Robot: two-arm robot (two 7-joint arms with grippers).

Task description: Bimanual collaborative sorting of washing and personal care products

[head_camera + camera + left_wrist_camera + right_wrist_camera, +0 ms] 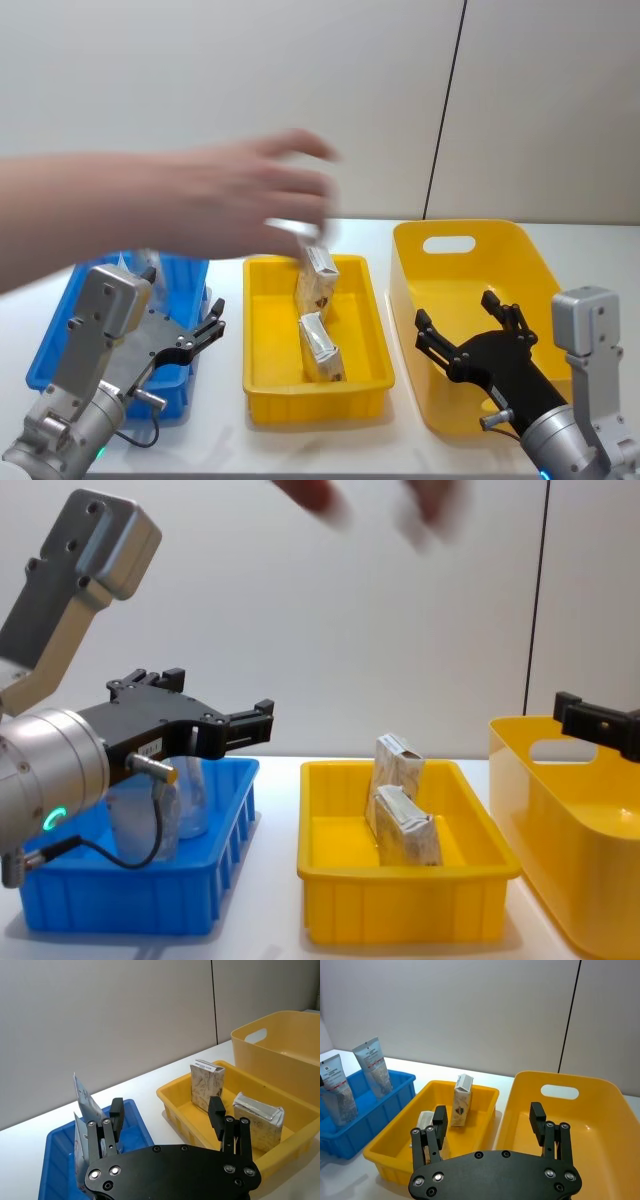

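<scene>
Two beige cartons lie in the small yellow tray; the left wrist view shows them too. Pale tubes stand upright in the blue bin. My left gripper hovers open over the blue bin's right side, nothing between its fingers. My right gripper hangs open and empty over the large yellow basket. A person's hand reaches in from the left above the tray, with something pale and blurred at its fingertips.
The three containers stand side by side on a white table: blue bin on the left, yellow tray in the middle, deep yellow basket on the right. A grey wall stands close behind. Bare tabletop runs along the front edge.
</scene>
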